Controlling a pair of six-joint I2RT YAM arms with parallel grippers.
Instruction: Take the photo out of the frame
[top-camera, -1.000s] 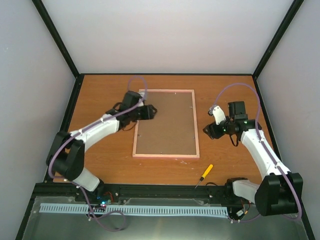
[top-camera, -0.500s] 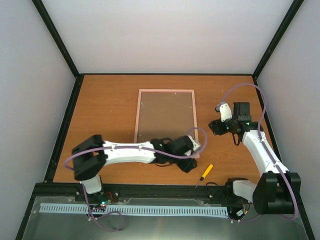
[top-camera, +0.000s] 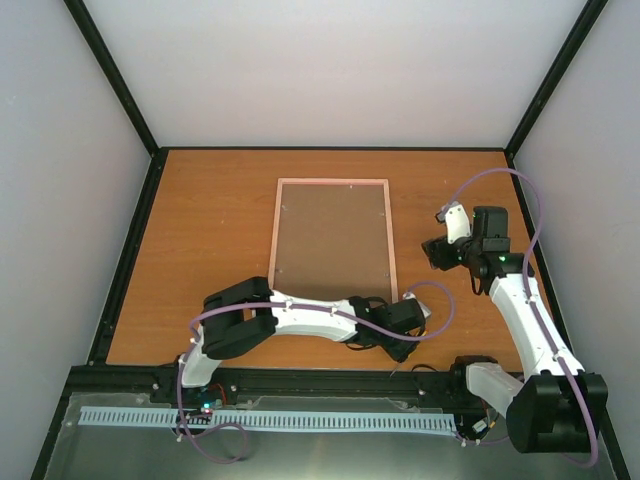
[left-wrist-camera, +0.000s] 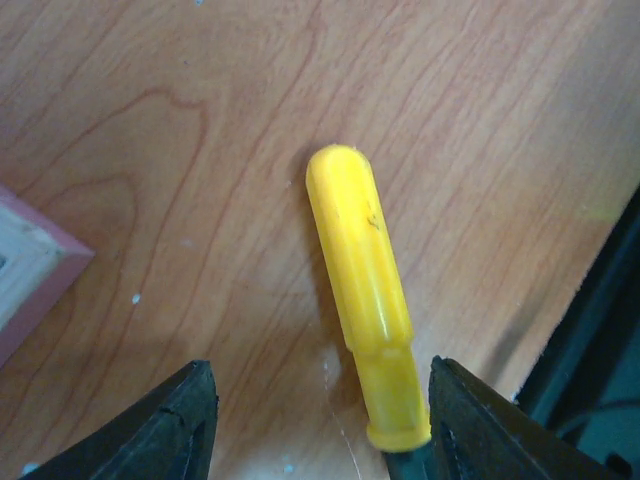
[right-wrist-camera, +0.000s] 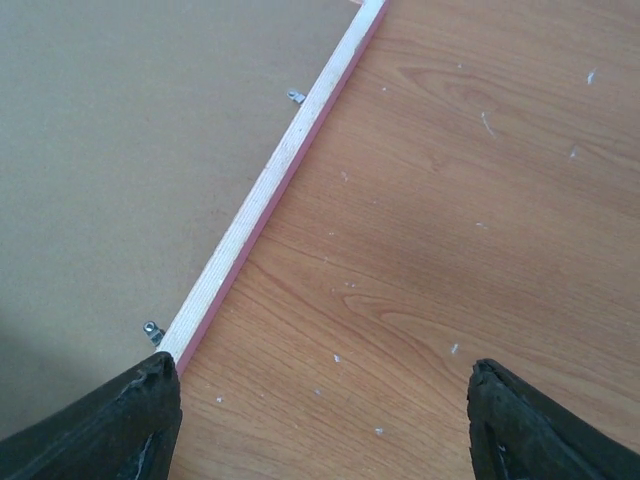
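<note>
The frame (top-camera: 332, 181) lies face down on the table (top-camera: 210, 220) with its brown backing board (top-camera: 330, 245) up. The photo isn't visible, so I'd guess it's under that board. Over by the frame's near right corner, the left gripper (left-wrist-camera: 320, 385) has its fingers spread either side of a yellow screwdriver handle (left-wrist-camera: 360, 280), not touching it. The handle's long axis runs away from the gripper, roughly in line with the fingers, so it's set up for a pinch across its width. The right gripper (right-wrist-camera: 322, 375) hovers wide and empty just off the frame's right edge, near the little metal tabs (right-wrist-camera: 295, 96).
</note>
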